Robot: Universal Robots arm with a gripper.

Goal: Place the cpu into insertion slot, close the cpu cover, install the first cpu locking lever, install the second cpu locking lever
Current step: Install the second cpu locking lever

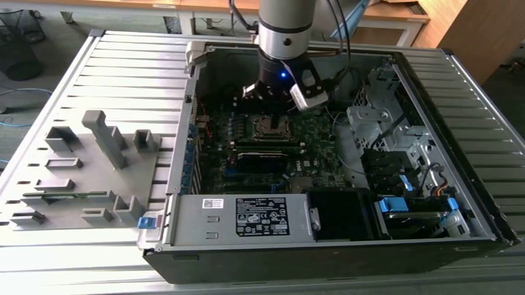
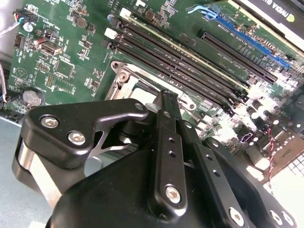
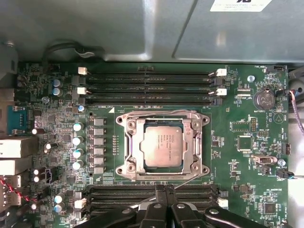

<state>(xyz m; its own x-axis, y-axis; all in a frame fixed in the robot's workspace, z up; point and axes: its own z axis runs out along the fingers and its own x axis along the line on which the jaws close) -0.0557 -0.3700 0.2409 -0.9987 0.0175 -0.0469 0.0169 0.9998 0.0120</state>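
Observation:
The cpu [image 3: 163, 147] lies flat in the insertion slot [image 1: 269, 128], silver top up. The cpu cover [image 3: 195, 147] is down around it as a metal frame. One thin locking lever wire [image 3: 159, 113] runs along the frame's edge beside the memory slots. A second lever wire [image 3: 187, 181] slants from the opposite edge to my fingertips. My gripper [image 3: 164, 189] is shut with its tips at that edge of the socket. I cannot tell whether it touches the wire. It also appears just over the socket [image 2: 167, 97] and low inside the case [image 1: 271, 114].
Black memory slots [image 3: 147, 85] flank the socket, with another bank [image 3: 194, 192] by my fingers. Capacitors [image 3: 78, 140] stand to one side and a coin battery [image 3: 262, 98] to the other. The power supply [image 1: 238, 216] and drive bays [image 1: 402, 172] crowd the case. Grey fixtures [image 1: 82, 166] stand on the slatted table.

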